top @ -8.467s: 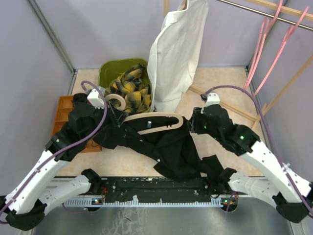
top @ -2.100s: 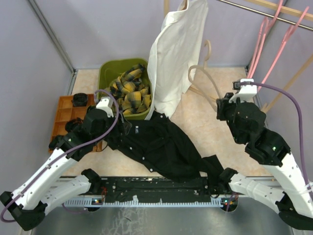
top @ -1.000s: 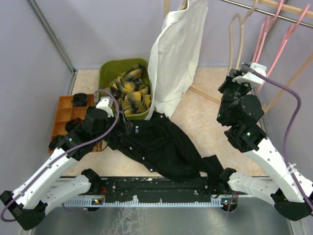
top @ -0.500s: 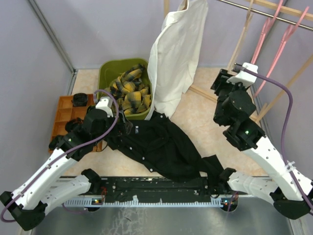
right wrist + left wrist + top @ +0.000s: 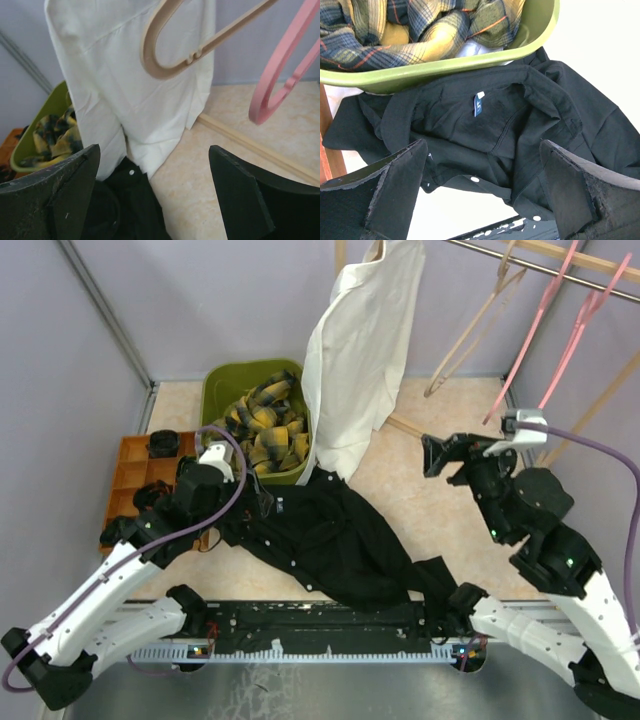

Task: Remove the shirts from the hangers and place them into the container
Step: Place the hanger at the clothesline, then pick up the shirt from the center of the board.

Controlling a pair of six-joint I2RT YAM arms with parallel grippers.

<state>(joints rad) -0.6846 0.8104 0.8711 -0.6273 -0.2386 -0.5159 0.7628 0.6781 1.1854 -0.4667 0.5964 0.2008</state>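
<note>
The cream shirt [image 5: 360,350] runs off the top edge, and the plaid shirt [image 5: 262,425] hides the container's [image 5: 224,383] bottom.

At the back left of the tabletop [image 5: 430,505] stands a tub [image 5: 216,382] with 1 shirt [image 5: 262,425] bundled in it. A tray [image 5: 128,468] lies to the tub's left, and a 2nd shirt [image 5: 360,360] hangs just to its right. In front of the tub a 3rd shirt [image 5: 330,540] lies spread on the tabletop, its collar end at the tub's near wall, and 3 hangers [image 5: 472,322] hang at the back right.
</note>
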